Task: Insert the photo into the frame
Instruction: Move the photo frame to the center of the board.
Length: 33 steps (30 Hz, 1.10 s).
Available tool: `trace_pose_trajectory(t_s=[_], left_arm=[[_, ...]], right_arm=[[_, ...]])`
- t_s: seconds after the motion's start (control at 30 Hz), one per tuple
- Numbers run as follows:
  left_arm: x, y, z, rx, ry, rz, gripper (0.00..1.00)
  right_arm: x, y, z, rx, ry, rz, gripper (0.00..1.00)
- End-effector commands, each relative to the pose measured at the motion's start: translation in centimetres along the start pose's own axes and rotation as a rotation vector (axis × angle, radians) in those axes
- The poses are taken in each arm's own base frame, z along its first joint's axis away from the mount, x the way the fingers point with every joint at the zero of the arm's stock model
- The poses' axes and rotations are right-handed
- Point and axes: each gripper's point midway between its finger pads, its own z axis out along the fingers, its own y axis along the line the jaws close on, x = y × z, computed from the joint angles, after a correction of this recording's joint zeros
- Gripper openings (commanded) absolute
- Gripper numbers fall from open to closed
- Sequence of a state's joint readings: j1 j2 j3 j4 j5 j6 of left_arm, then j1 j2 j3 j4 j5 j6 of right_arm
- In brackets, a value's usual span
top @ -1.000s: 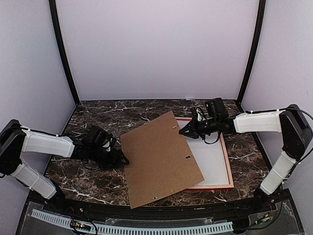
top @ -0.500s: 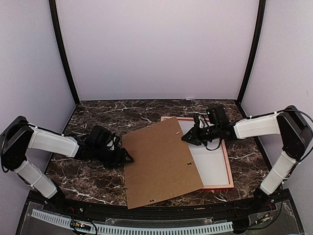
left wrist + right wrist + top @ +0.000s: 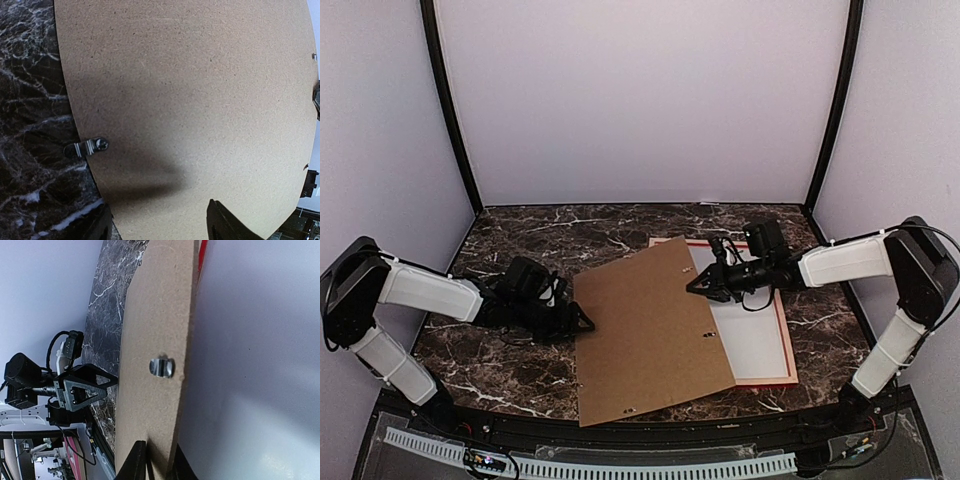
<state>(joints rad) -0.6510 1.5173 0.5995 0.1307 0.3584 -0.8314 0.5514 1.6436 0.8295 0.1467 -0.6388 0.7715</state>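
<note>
The brown backing board (image 3: 650, 335) lies tilted across the left part of the red frame (image 3: 787, 345). My right gripper (image 3: 703, 284) is slightly open around the board's right edge; in the right wrist view (image 3: 156, 456) its fingers straddle that edge below a metal clip (image 3: 162, 367). My left gripper (image 3: 582, 322) is open at the board's left edge; in the left wrist view (image 3: 157, 216) one finger is off the board and the other over it. A white sheet (image 3: 756, 330) fills the frame. The photo's dark print is hidden.
The dark marble table (image 3: 520, 235) is walled in white at the back and sides. A metal turn clip (image 3: 87, 147) sticks out from the board's left edge. My left gripper also shows in the right wrist view (image 3: 80, 387).
My right gripper has come slightly nearer with the board's edge, and the board has turned a little. My left gripper has slid right against the board's left edge.
</note>
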Motion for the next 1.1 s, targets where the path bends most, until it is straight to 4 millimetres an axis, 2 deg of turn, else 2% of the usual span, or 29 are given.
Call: trace_pose_trajectory(t_s=[0.0,0.27,0.83,1.07], left_arm=[[0.9,0.7,0.6,-0.024,0.028,0.004,0.67],[0.3,0.1,0.5,-0.011,0.011,0.026,0.67],[-0.2,-0.6,0.6,0.015,-0.003,0.051,0.67],[-0.4,-0.7,0.2,0.007,-0.013,0.058,0.67]], right_arm=[[1.0,2.2,0.3,-0.090,0.070,-0.067,0.13],[1.7,1.8,0.7,-0.102,0.113,-0.043,0.09],[2.8,1.8,1.3,-0.132,0.166,-0.031,0.19],[2.3,2.1,0.9,-0.108,0.158,-0.053,0.06]])
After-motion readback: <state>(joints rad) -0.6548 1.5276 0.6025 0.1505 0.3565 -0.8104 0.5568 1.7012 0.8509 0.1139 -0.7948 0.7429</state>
